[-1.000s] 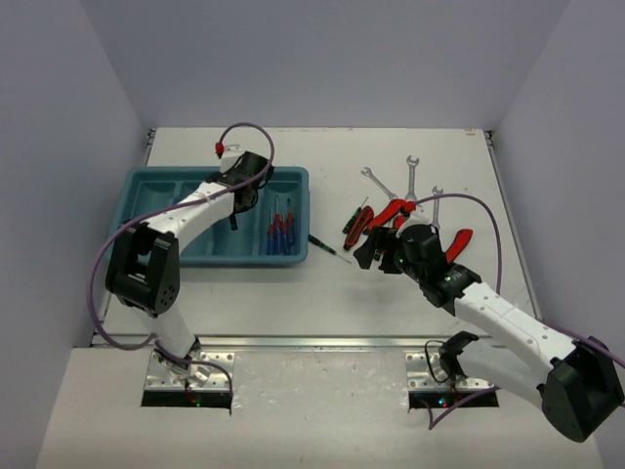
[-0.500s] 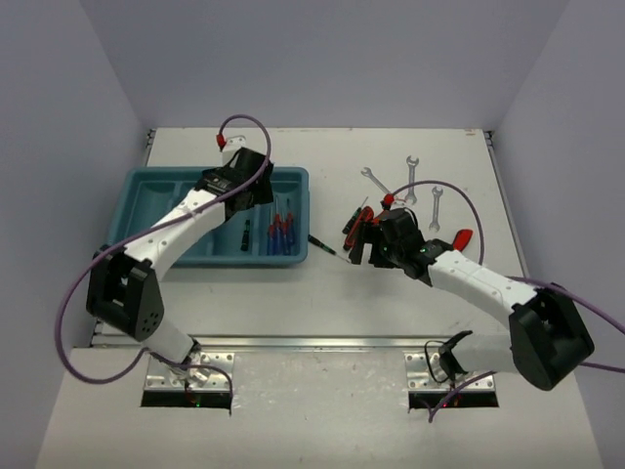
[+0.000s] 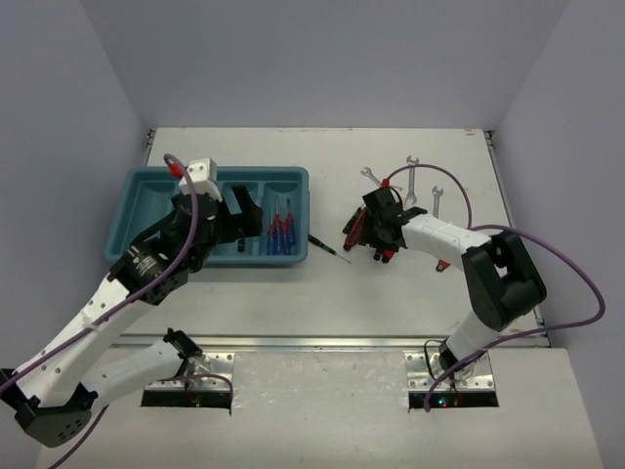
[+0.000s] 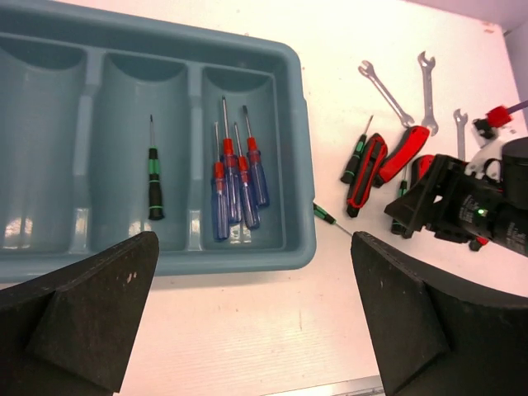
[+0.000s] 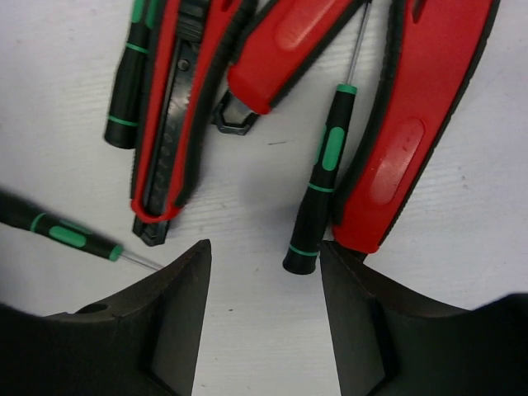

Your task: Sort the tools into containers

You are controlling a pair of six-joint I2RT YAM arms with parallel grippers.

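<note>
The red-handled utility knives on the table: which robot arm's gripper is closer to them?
Right. The right gripper hangs just over the red-handled utility knives, jaws apart near their handles. The left gripper hangs by the teal tray, well off to their left.

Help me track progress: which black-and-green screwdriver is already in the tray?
The black-and-green screwdriver lying alone in the tray compartment beside the blue-handled screwdrivers; the rest lie out on the table.

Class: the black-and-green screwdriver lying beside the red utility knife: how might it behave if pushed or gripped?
The screwdriver has a round, slim handle, so it probably rolls if nudged. It looks rigid and light. The utility knife alongside may crowd a grip.
</note>
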